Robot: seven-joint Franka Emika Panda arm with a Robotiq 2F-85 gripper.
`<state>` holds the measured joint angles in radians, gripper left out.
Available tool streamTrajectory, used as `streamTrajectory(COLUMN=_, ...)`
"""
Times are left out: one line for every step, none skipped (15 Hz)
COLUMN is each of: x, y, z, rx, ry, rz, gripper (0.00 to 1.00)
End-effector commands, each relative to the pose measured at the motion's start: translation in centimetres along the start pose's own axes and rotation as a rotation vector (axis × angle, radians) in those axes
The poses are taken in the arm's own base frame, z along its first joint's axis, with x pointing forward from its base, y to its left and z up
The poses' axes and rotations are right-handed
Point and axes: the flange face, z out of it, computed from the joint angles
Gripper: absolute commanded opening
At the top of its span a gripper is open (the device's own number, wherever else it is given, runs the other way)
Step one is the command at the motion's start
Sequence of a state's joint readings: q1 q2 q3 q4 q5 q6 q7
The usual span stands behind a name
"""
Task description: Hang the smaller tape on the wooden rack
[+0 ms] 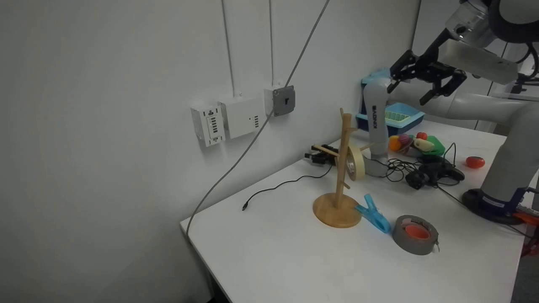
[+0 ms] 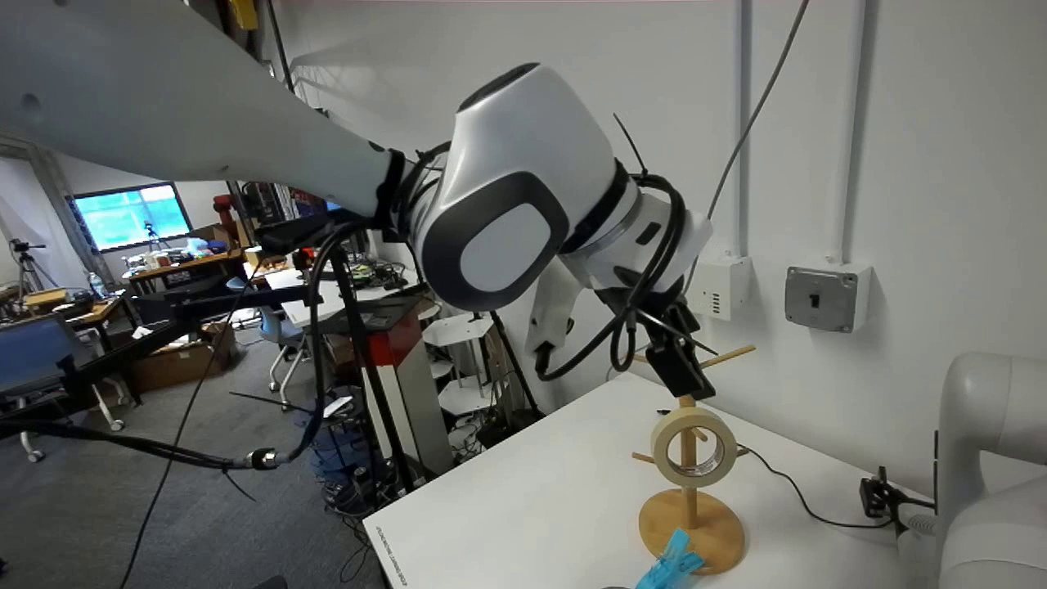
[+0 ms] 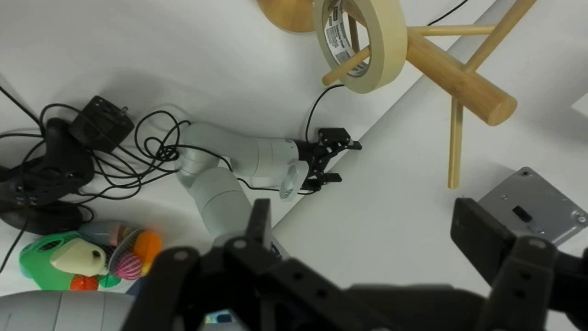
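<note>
You have the smaller tape (image 3: 390, 48) hanging around a side peg (image 3: 345, 67) of the wooden rack (image 1: 342, 162), and your gripper (image 1: 407, 96) is spread wide, holding nothing, so the hanging looks done, nothing evidently left.

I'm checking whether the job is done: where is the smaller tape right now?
In the wrist view, the smaller tape hangs at the top, right of centre, a peg of the wooden rack poking through its ring.

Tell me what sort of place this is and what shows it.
Most likely a robotics lab: a second robot arm stands on the white table, and the room behind holds what looks like a camera tripod and a lit screen.
</note>
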<state>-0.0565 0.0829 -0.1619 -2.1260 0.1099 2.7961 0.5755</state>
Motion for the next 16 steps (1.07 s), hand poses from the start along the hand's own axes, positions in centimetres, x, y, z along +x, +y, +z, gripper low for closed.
streamTrajectory(x=-2.7, y=0.2, z=-2.1, rx=0.058, ry=0.022, rz=-0.092, gripper=1.00)
streamTrajectory(x=-3.6, y=0.0, z=-2.2, rx=0.068, ry=0.009, rz=-0.113, gripper=1.00)
streamTrajectory(x=-4.4, y=-0.2, z=-2.3, rx=0.075, ry=-0.002, rz=-0.132, gripper=1.00)
streamTrajectory(x=-5.2, y=-0.3, z=-2.3, rx=0.077, ry=-0.018, rz=-0.149, gripper=1.00)
streamTrajectory(x=-5.9, y=-0.4, z=-2.3, rx=0.079, ry=-0.035, rz=-0.164, gripper=1.00)
streamTrajectory(x=-6.7, y=-0.5, z=-2.2, rx=0.080, ry=-0.053, rz=-0.177, gripper=1.00)
streamTrajectory(x=-7.3, y=-0.6, z=-2.3, rx=0.082, ry=-0.062, rz=-0.191, gripper=1.00)
streamTrajectory(x=-7.8, y=-0.6, z=-2.3, rx=0.084, ry=-0.072, rz=-0.205, gripper=1.00)
streamTrajectory(x=-8.3, y=-0.5, z=-2.3, rx=0.085, ry=-0.080, rz=-0.217, gripper=1.00)
streamTrajectory(x=-8.8, y=-0.5, z=-2.4, rx=0.088, ry=-0.087, rz=-0.232, gripper=1.00)
streamTrajectory(x=-9.1, y=-0.4, z=-2.5, rx=0.089, ry=-0.092, rz=-0.244, gripper=1.00)
streamTrajectory(x=-9.4, y=-0.2, z=-2.7, rx=0.091, ry=-0.095, rz=-0.254, gripper=1.00)
streamTrajectory(x=-9.6, y=0.0, z=-2.8, rx=0.093, ry=-0.097, rz=-0.263, gripper=1.00)
streamTrajectory(x=-9.8, y=0.2, z=-3.1, rx=0.096, ry=-0.097, rz=-0.268, gripper=1.00)
streamTrajectory(x=-10.0, y=0.4, z=-3.3, rx=0.098, ry=-0.099, rz=-0.271, gripper=1.00)
streamTrajectory(x=-10.2, y=0.8, z=-3.6, rx=0.100, ry=-0.103, rz=-0.272, gripper=1.00)
